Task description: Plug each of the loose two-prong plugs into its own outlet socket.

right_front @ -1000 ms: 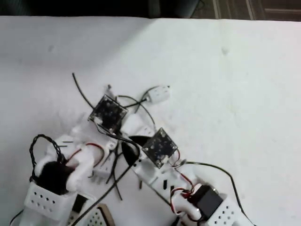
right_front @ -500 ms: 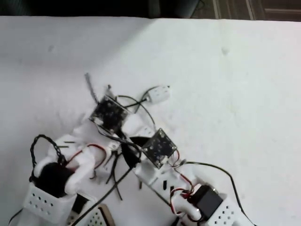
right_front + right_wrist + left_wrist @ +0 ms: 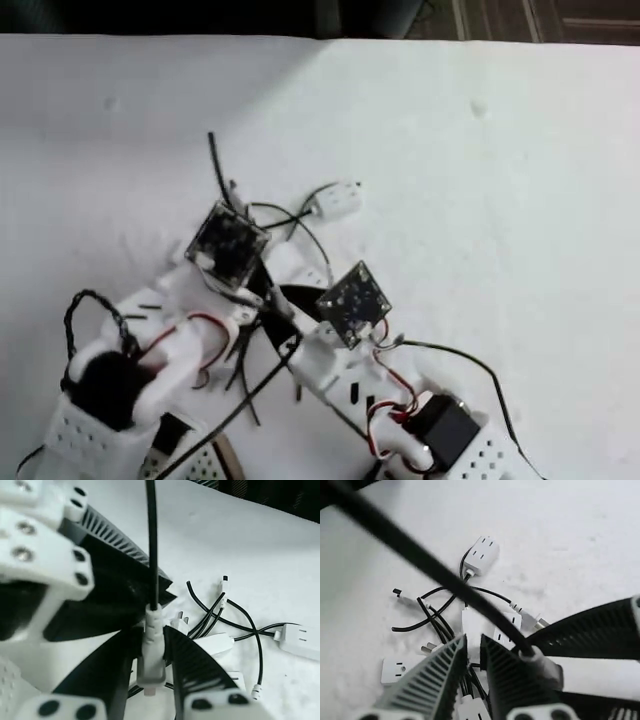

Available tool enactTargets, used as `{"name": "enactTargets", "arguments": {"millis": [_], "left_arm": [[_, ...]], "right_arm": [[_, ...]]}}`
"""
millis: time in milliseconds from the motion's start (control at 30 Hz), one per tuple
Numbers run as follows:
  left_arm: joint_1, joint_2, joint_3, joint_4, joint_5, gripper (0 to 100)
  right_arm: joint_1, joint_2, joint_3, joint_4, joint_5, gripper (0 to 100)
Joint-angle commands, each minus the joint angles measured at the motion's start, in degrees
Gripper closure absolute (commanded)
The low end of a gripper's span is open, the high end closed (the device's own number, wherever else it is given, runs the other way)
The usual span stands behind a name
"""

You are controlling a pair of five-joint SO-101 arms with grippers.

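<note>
– At the near edge of the table (image 3: 520,180), where the two arms meet, what does the right gripper (image 3: 152,630) do?
– It is clenched on a white plug (image 3: 150,652). The plug lies along the fingers. Its cord end points out past the fingertips and its other end points back toward the wrist. I cannot see the prongs clearly.
– And the cord (image 3: 218,165) of this plug?
– It is black and runs straight on along the plug's long axis. In the high view it passes the left arm's camera board (image 3: 228,243) and points toward the far side of the table.
– How is the left gripper (image 3: 472,639)?
– Its jaws stand only a narrow slit apart and nothing is between them. It is just beside the right gripper, above the heap.
– What lies in the heap?
– Tangled black cords (image 3: 432,617), with white sockets and loose plugs among them. One near socket (image 3: 395,670) lies flat at the border of the heap, with its slots up. One loose plug (image 3: 532,623) lies on its side.
– And farther away?
– The far socket (image 3: 335,202) lies apart from the heap, joined to it by its own cord only. This cord leaves the end that is turned toward the heap. The dark slots face up and they are free.
</note>
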Motion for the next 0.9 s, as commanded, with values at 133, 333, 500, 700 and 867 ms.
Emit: {"name": "enactTargets", "arguments": {"millis": [133,333,500,700,867], "left_arm": [[4.97,-15.25,-0.44,2.11,0.53,92],[4.97,-20.88,4.92,2.02,-2.64,92],[1.89,-20.97,4.22,1.85,-2.73,92],[-3.91,-20.97,4.57,0.26,-2.9,92],[-3.21,-20.97,4.4,0.26,-2.9,92]], "right_arm": [[-0.31,0.04,-2.73,0.04,-0.53,98.1],[-0.48,0.04,-2.73,0.04,-0.62,98.1],[-0.66,-0.4,-2.73,0.13,-0.62,98.1],[-3.38,-0.4,-3.16,0.13,-0.62,98.1],[-6.9,-0.4,-3.08,-0.4,-0.62,98.1]]}}
